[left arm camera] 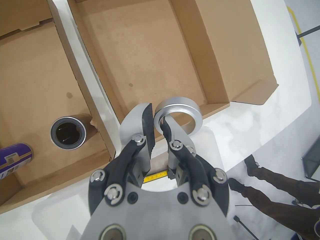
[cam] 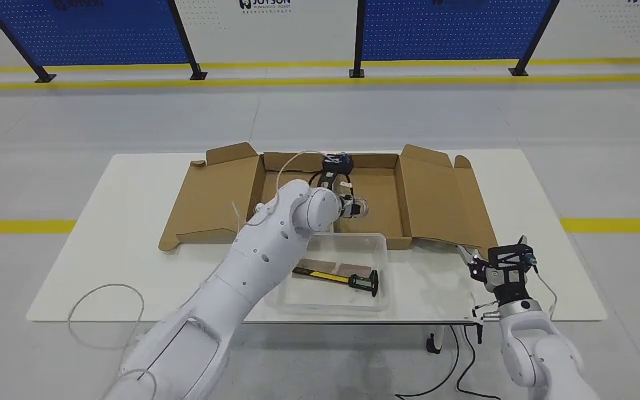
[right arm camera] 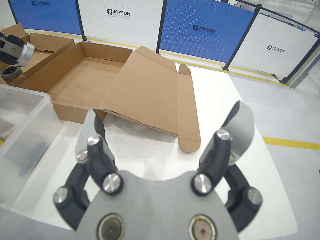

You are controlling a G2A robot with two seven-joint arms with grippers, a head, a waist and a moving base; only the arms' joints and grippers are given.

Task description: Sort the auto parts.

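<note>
My left gripper is shut on a silver metal ring, one finger inside the ring and one outside. It holds the ring above the front wall of the open cardboard box, over its bare right compartment. From above, the ring hangs at the box's middle. A black cylindrical bearing and a purple can stand in the left compartment. My right gripper is open and holds nothing, high over the table's right front corner.
A clear plastic bin at the table's front holds a yellow-and-black tool. The box's flaps lie spread to the left and right. The right flap lies just ahead of my right gripper.
</note>
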